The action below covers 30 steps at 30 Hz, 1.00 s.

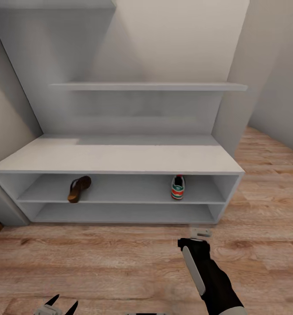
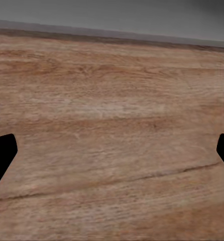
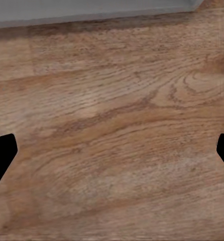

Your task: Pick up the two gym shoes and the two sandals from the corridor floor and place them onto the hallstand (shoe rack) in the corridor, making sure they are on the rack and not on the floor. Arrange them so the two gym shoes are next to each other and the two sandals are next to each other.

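Wood-grain planks of the corridor floor [image 1: 120, 262] run up to the pale grey hallstand [image 1: 120, 157], a low bench with two open shelf levels below and stepped wall shelves above. On the upper of those two levels one brown sandal [image 1: 79, 188] lies on its side near the left end, and one gym shoe [image 1: 178, 187] stands heel-out near the right end, well apart from it; that spacing looks deliberate, leaving room beside each for its partner so the pairs end up adjacent. The other sandal and shoe are not among what these pictures show. The right pincer [image 1: 200, 232] hangs low over bare floor just before the rack, released and empty, its dark tips spread in the wrist view. The left pincer [image 1: 62, 302] sits low at the near edge, likewise released with nothing held.
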Tool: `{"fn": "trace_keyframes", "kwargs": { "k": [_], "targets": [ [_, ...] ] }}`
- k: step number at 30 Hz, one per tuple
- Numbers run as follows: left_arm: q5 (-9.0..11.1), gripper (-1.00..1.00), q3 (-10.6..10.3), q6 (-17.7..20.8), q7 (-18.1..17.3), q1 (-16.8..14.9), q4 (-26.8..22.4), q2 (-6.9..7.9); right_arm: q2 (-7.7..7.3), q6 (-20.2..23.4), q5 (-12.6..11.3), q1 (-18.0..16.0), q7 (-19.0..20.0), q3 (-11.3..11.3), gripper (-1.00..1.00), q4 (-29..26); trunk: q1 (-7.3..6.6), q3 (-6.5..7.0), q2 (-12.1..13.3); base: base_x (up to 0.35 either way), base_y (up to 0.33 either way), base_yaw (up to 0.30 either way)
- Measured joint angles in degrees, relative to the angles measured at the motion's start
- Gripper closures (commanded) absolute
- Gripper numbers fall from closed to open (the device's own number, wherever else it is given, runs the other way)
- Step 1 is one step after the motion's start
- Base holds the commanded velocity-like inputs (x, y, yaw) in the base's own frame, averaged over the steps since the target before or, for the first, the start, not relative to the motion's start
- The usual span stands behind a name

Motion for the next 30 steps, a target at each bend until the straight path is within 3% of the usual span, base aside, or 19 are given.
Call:
{"fn": "trace_keyframes", "kwargs": {
  "k": [4, 5, 12, 18, 19, 23, 30],
  "targets": [
    [0.0, -1.0, 0.1, 0.0, 0.5, 0.0, 0.6, -0.02, -0.12, -1.6, 0.0, 0.0, 0.1, 0.0, -1.0, 3.5, -0.01, 0.0, 0.0, -0.203, 0.0, 0.0],
    [0.0, -1.0, 0.1, 0.0, 0.8, 0.0, 1.8, -0.03, -0.56, -5.4, -0.1, 0.0, 0.2, 0.0, -1.0, 7.4, -0.02, 0.0, 0.0, -0.064, 0.0, 0.0],
    [0.1, -1.0, 0.3, -0.1, 1.2, -0.1, 2.9, -0.05, -2.99, -17.4, -0.1, 0.0, 0.3, 0.1, -1.0, 17.7, -0.03, 0.0, 0.0, -0.029, 0.0, 0.0],
    [0.3, -1.0, 0.3, -0.1, 3.3, -0.1, 3.2, -0.1, -4.23, -28.6, 0.1, 0.0, 1.2, 0.1, -1.0, 28.1, -0.03, 0.0, 0.0, -0.007, 0.0, 0.0],
    [0.4, -1.0, 0.3, -0.1, 5.1, 0.0, 3.2, -0.11, -4.94, -33.9, 1.9, 0.0, 3.3, 0.0, -1.0, 32.8, -0.03, -0.01, 0.0, -0.002, 0.0, 0.0],
    [0.5, -1.0, 0.2, -0.1, 8.2, 0.0, 3.3, -0.16, -6.44, -44.1, 7.1, 0.0, 8.3, -0.1, -1.0, 42.5, -0.03, 0.0, 0.0, -0.001, 0.0, 0.0],
    [0.7, -1.0, 0.2, -0.1, 10.0, 0.0, 3.3, -0.36, -8.51, -57.5, 10.7, 0.0, 14.7, -0.2, -1.0, 53.6, -0.03, 0.0, 0.0, 0.0, 0.0, 0.0]
  ]
}}
